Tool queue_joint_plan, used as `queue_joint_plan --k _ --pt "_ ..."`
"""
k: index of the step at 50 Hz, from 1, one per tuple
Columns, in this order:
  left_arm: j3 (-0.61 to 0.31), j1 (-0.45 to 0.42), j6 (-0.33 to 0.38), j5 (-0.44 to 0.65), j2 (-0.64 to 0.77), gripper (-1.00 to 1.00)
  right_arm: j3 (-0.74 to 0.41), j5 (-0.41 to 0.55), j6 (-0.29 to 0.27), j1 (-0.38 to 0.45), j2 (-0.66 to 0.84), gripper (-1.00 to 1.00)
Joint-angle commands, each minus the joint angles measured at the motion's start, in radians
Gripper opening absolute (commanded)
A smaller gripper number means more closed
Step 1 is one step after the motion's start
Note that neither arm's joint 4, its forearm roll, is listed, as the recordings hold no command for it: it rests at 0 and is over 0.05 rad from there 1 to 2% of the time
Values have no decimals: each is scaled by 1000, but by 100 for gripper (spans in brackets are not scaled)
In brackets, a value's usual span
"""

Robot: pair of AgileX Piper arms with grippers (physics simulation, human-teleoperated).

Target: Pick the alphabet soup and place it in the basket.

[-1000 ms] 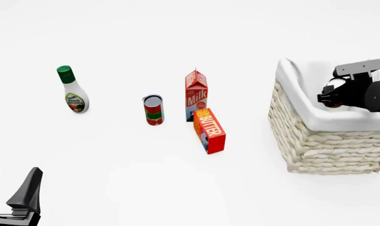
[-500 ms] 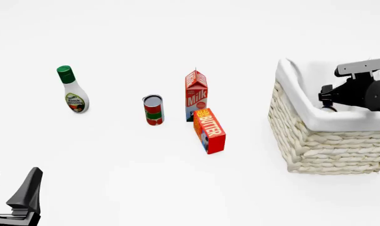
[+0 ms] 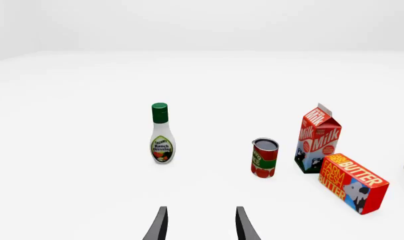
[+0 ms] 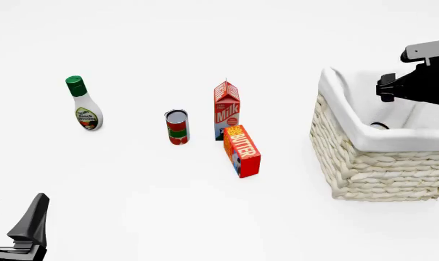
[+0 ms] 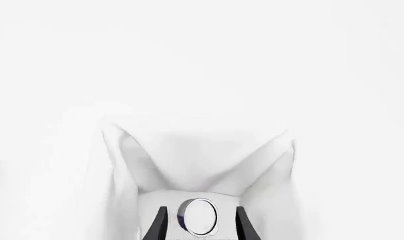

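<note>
The alphabet soup (image 5: 198, 216) stands upright on the floor of the basket (image 4: 364, 168), showing its silver-white top. In the front view only a sliver of the alphabet soup's rim (image 4: 379, 125) shows over the white cloth lining (image 5: 202, 160). My right gripper (image 4: 384, 91) is open and empty, raised above the basket. In the right wrist view the right gripper (image 5: 200, 220) has a finger on either side of the can's top, well above it. My left gripper (image 4: 11, 215) is open and empty at the near left and also shows in the left wrist view (image 3: 200, 225).
A red-and-green can (image 4: 177, 126), a milk carton (image 4: 227, 109) and a butter box (image 4: 242, 150) stand mid-table, left of the basket. A ranch dressing bottle (image 4: 84, 103) stands further left. The left wrist view shows the bottle (image 3: 161, 135), can (image 3: 264, 157), milk (image 3: 317, 139) and butter (image 3: 353, 182).
My right gripper has let go of the alphabet soup inside the basket and risen up and to the right. The can stays in the basket. The left arm has not moved.
</note>
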Motion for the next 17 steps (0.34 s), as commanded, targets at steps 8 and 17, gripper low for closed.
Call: queue_joint_plan --k 8,17 --pt "0 0 0 0 0 100 -41 207 29 73 -300 100" --pt "0 0 0 0 0 100 -88 336 59 130 -446 100"
